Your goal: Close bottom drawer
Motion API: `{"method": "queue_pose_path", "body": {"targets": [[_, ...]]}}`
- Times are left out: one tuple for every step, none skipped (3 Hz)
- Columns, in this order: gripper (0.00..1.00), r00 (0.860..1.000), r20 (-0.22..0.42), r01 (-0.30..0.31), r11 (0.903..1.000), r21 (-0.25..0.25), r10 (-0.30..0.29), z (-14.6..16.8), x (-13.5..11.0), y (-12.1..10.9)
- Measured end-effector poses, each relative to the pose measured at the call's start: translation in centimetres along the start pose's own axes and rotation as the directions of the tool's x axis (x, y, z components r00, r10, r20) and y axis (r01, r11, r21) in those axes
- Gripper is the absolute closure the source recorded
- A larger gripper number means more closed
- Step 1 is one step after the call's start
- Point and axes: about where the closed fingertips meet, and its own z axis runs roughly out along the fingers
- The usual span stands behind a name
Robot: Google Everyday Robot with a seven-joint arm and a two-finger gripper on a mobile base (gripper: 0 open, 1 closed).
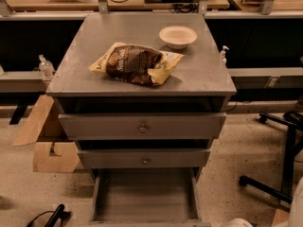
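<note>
A grey metal table (203,77) with three drawers stands in the middle of the camera view, seen from above and in front. On its top, a brown and yellow snack bag (135,64) lies near the centre. A pale bowl (177,36) sits apart from it, toward the back right edge. The top drawer (94,126) and middle drawer (109,159) show flat grey fronts with small round knobs and a dark gap above each. The bottom drawer (144,197) is pulled far out toward the viewer, its plain grey tray open, and its front edge meets the bottom of the frame. Speckled floor lies open on both sides of the drawer. To the left, cardboard pieces (45,141) lean beside the table, and a black object (52,216) lies at the lower left. To the right stands a black chair base (279,174). White robot parts (298,205) fill the bottom right corner. The end effector is outside the frame, so I cannot tell whether it is spread or pressed together.
</note>
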Motion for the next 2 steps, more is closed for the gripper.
{"method": "queue_pose_path", "body": {"targets": [[1.0, 0.996, 0.082, -0.018, 0.9998, -0.004, 0.019, 3.8, -0.4, 0.1], [1.0, 0.993, 0.12, -0.015, 0.9999, -0.004, 0.015, 6.9, -0.9, -0.3]]}}
